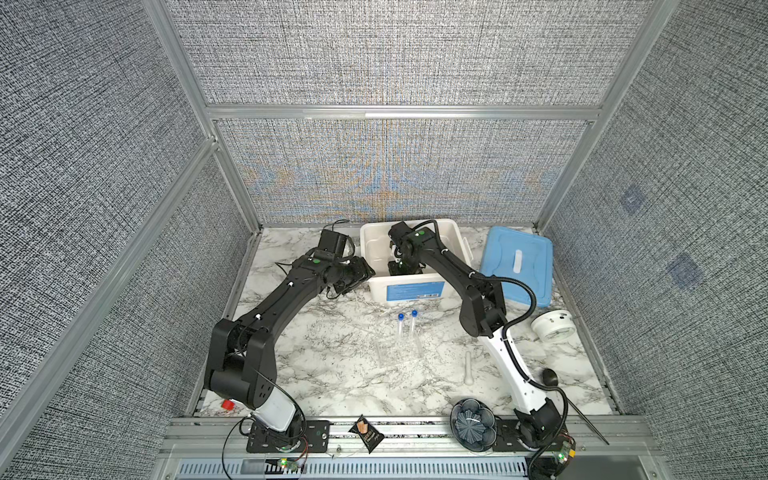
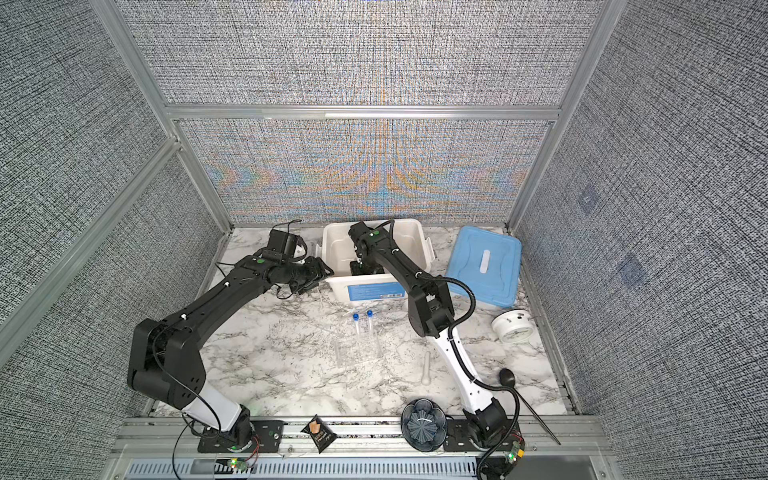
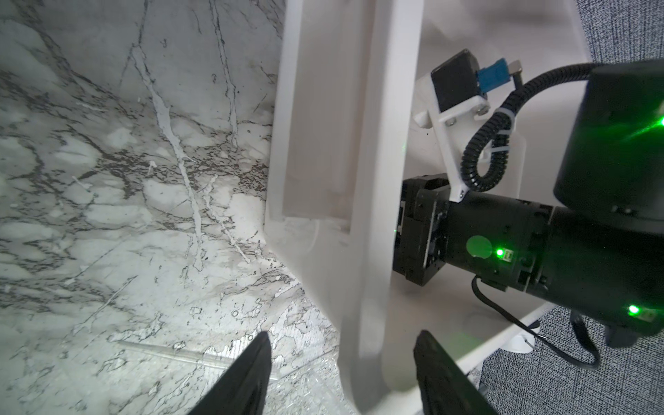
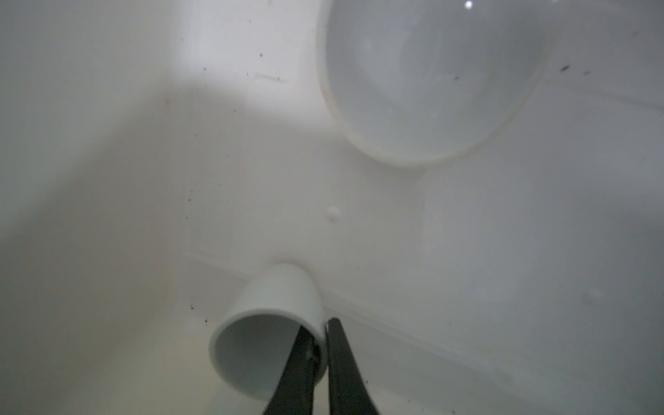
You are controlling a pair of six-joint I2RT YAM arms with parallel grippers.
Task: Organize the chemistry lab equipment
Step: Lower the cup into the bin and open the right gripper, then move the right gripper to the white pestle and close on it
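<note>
The right gripper (image 4: 318, 323) is down inside the white plastic bin (image 4: 503, 251). Its two black fingers are nearly closed on the wall of a small white ceramic cup (image 4: 273, 298), one finger inside the mouth and the other outside against the rim. The cup is tilted with its mouth toward the gripper. Its narrow base touches the bin's floor or comes very close; the wrist view does not settle which. Past the fingertips and off to one side, a wider white dish (image 4: 431, 79) sits on the same floor, apart from the cup and partly cut off by the picture's edge. In both top views the right gripper (image 1: 401, 268) is mostly hidden by its own wrist, and neither dish can be seen there.

The left gripper (image 3: 345, 334) has its jaws wide apart and holds nothing, at the bin's outer corner. The bin's rim (image 3: 391, 143) runs between the fingers, but only their tips show, so contact cannot be judged.

On the desk (image 1: 316, 365), on the robot's side of both grippers, two blue-capped tubes (image 1: 400, 330) stand caps up in a clear rack (image 1: 399, 353). The rack's outline is barely legible against the marble pattern. The white pestle (image 1: 468, 368) lies flat nearer the right arm's base, well apart from the bin. A blue lid (image 1: 517, 266) lies just beside the bin on the right gripper's outer side.
</note>
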